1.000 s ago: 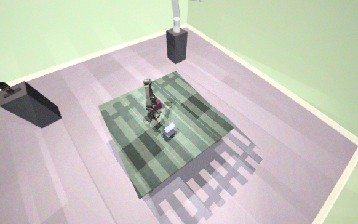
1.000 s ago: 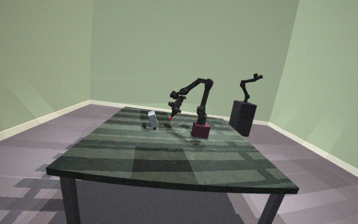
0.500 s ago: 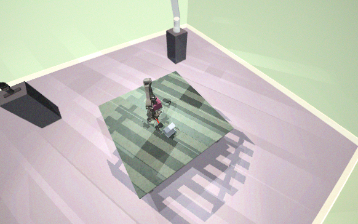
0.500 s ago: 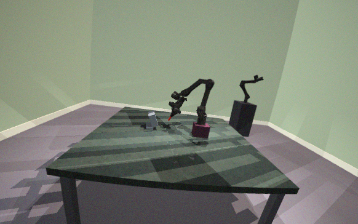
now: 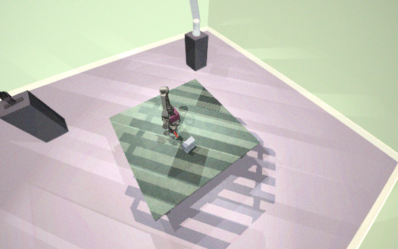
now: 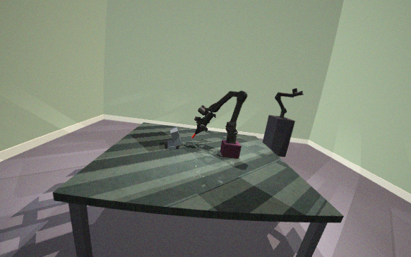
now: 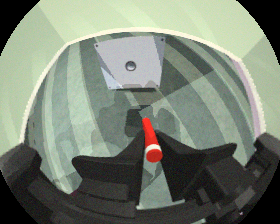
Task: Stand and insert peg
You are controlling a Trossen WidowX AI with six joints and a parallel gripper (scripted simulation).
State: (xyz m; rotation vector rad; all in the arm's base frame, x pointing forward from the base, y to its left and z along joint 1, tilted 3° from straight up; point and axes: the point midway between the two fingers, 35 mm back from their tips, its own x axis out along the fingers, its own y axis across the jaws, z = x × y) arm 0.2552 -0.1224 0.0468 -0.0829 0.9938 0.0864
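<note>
The red peg (image 7: 149,134) (image 6: 193,135) (image 5: 176,135) is held in the air by my gripper (image 7: 148,132) (image 6: 195,133) (image 5: 174,132), which is shut on it. In the wrist view its white-banded end is nearest the camera and its plain end points away, toward the panel side. In the exterior view the peg slants down toward the panel, above the table. The sloped grey panel (image 7: 136,50) (image 6: 174,137) (image 5: 189,143) stands a short way in front of the peg, apart from it. Its one round hole (image 7: 131,66) shows in the face.
The green table (image 5: 156,202) (image 6: 136,180) carries the arm on its maroon base (image 5: 174,116) (image 6: 230,150) and the panel. Dark pedestals (image 5: 196,51) (image 5: 34,116) with other arms stand on the floor beyond the table. Striped shadows cross the table.
</note>
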